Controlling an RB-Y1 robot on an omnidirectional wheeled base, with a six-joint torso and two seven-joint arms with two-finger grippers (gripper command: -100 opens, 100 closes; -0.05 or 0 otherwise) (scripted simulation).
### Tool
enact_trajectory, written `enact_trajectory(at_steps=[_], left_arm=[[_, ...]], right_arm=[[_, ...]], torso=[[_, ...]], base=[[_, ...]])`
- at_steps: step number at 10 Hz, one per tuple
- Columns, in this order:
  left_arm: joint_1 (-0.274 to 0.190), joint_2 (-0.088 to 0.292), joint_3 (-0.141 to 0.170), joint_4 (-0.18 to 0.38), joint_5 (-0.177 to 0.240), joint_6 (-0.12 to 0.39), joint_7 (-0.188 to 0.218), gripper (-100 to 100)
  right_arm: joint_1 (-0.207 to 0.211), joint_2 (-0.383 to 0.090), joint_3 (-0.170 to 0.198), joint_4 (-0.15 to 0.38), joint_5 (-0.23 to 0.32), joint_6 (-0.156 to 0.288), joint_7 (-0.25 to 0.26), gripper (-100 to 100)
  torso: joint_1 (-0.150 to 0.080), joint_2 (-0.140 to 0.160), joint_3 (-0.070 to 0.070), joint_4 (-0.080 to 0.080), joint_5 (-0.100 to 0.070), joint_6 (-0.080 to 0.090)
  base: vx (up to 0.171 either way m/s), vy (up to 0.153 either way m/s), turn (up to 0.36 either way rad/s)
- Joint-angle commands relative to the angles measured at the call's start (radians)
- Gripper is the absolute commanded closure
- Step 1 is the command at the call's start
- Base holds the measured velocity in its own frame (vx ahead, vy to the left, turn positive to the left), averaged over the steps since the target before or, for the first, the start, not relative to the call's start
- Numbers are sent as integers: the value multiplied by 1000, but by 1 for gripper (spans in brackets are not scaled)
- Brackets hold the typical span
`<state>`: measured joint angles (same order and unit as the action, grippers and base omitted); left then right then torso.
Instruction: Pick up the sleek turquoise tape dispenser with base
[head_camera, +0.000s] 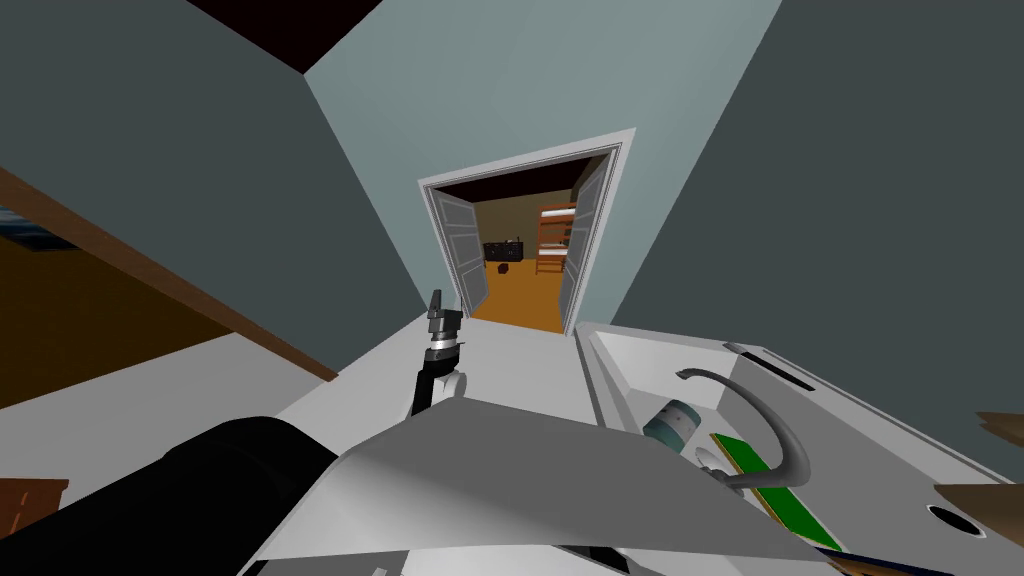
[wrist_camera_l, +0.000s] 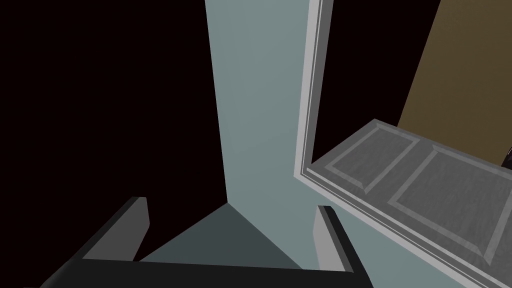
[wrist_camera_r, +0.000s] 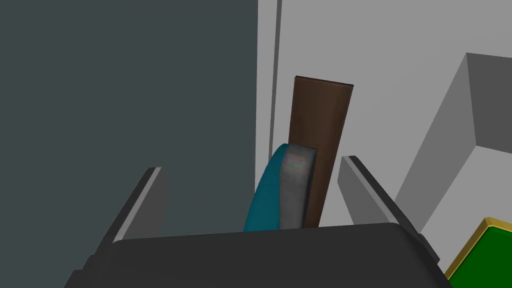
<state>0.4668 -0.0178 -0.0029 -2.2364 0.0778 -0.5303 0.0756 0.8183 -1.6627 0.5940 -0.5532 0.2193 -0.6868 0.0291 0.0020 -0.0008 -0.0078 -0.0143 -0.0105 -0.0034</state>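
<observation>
- The right hand (wrist_camera_r: 252, 167) is nearest, its dark body across the foot of the right wrist view and its two fingers (wrist_camera_r: 150, 200) set wide apart, gripping nothing.
- The tape dispenser (wrist_camera_r: 277, 195) stands in the gap between those fingers and touches neither one.
- It sits off the middle of the gap, nearer the finger on the green board's side.
- Its body is teal, with a grey part along the side facing that finger; the hand's body hides its lower end.
- A brown plank (wrist_camera_r: 322, 130) lies just behind the dispenser on the pale grey surface (wrist_camera_r: 390, 60) and reaches farther from the hand.
- A green board (wrist_camera_r: 482, 255) with a yellow edge shows past the outer side of one finger, apart from the dispenser.
- A dark grey wall (wrist_camera_r: 125, 75) rises beyond the other finger.
- In the head view, a sink (head_camera: 620, 370) with a curved grey tap (head_camera: 770, 420) lies to my right.
- The left hand (head_camera: 437, 305) is raised in front of me toward an open doorway (head_camera: 520, 250), its fingers (wrist_camera_l: 140, 225) likewise wide and empty.
</observation>
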Motion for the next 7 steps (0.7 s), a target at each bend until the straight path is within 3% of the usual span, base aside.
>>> enact_trajectory(at_steps=[1, 2, 6, 7], left_arm=[[0, 0, 0, 0, 0, 0, 0, 0], [0, 0, 0, 0, 0, 0, 0, 0], [0, 0, 0, 0, 0, 0, 0, 0], [0, 0, 0, 0, 0, 0, 0, 0]], right_arm=[[0, 0, 0, 0, 0, 0, 0, -100], [-3, 3, 0, 0, 1, -2, 1, 100], [-3, 4, 0, -1, 0, -4, -1, 100], [-3, 4, 0, -1, 0, -4, -1, 0]], torso=[[0, 0, 0, 0, 0, 0], [-2, 0, 0, 0, 0, 1], [-2, -2, -1, -1, 0, 0], [-2, -2, -1, -1, 0, 0]], base=[[-16, -24, 15], [0, 0, 0], [0, 0, 0], [0, 0, 0]])
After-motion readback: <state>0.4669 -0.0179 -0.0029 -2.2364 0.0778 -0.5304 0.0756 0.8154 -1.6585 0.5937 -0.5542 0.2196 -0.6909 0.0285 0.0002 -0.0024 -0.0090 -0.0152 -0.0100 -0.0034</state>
